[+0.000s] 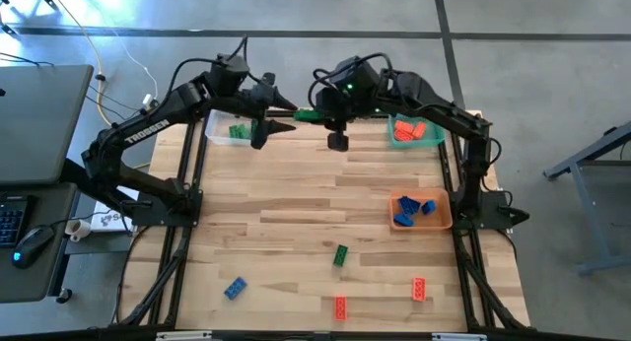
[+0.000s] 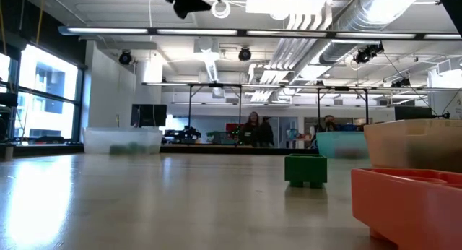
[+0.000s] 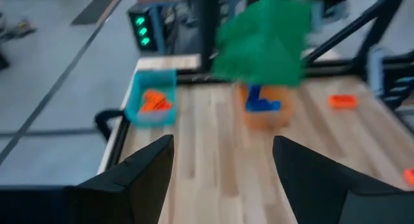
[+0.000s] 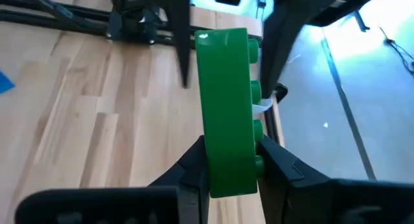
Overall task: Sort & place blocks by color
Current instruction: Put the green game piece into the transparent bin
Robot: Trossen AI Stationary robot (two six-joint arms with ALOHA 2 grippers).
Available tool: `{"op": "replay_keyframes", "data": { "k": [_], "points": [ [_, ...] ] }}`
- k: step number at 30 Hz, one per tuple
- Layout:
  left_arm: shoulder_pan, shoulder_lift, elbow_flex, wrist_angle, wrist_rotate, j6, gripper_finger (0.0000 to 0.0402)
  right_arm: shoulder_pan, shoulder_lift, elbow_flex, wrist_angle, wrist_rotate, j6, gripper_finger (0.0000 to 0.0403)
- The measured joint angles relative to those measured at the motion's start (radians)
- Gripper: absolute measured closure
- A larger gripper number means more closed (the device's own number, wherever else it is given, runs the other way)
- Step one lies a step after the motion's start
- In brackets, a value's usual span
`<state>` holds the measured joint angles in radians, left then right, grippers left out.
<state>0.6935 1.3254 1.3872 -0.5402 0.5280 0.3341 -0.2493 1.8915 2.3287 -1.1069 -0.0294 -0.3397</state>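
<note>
My right gripper (image 1: 317, 114) is shut on a green block (image 4: 226, 107), high above the table's far edge, near the middle. My left gripper (image 1: 284, 119) is open just left of that block (image 1: 306, 114), its fingers pointing at it; the block shows blurred ahead of them in the left wrist view (image 3: 262, 43). The clear tray (image 1: 230, 129) holds green blocks, the teal tray (image 1: 412, 132) red ones, the orange tray (image 1: 419, 211) blue ones. Loose on the table lie a green block (image 1: 340, 254), a blue block (image 1: 235, 288) and two red blocks (image 1: 340, 306), (image 1: 419, 289). My right gripper pinches the green block's near end (image 4: 229, 169) between its two fingers, one on the studded face and one on the opposite face. The fingers slant down from the table's right and lie along the block. The block sticks out ahead of them, lifted clear.
The three trays stand along the far and right sides. Bare wood (image 1: 296, 203) lies across the middle of the table. In the low view a green block (image 2: 305, 169) and a red block (image 2: 408, 203) lie near the camera. People sit in the room behind.
</note>
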Motion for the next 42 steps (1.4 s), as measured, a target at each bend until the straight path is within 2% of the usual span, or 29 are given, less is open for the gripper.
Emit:
{"op": "replay_keyframes", "data": {
  "k": [4, 10, 18, 24, 29, 37, 42],
  "points": [
    [0.017, 0.0, 0.0, 0.07, 0.091, -0.046, 0.0149, -0.003, 0.0, -0.002, 0.018, 0.002, 0.003, 0.0337],
    [0.02, 0.0, 0.0, 0.158, 0.109, -0.089, 0.0149, -0.007, 0.0, -0.002, 0.066, 0.0, 0.028, 0.0337],
    [0.02, 0.0, 0.0, 0.226, 0.221, -0.125, 0.0149, -0.008, 0.007, -0.002, 0.105, 0.005, 0.027, 0.0337],
    [0.02, 0.0, 0.0, 0.291, 0.231, -0.168, 0.0154, -0.008, 0.007, -0.002, 0.141, 0.0, 0.029, 0.0337],
    [0.02, 0.0, 0.0, 0.32, 0.23, -0.177, 0.0202, -0.008, 0.007, -0.002, 0.14, -0.001, 0.028, 0.0337],
    [0.021, -0.001, 0.0, 0.323, 0.203, -0.132, 0.0329, -0.008, 0.007, -0.002, 0.139, -0.002, 0.063, 0.0325],
    [0.02, -0.001, 0.001, 0.284, 0.179, -0.104, 0.0331, -0.011, 0.009, -0.004, 0.121, -0.007, 0.099, 0.0305]
  ]
}}
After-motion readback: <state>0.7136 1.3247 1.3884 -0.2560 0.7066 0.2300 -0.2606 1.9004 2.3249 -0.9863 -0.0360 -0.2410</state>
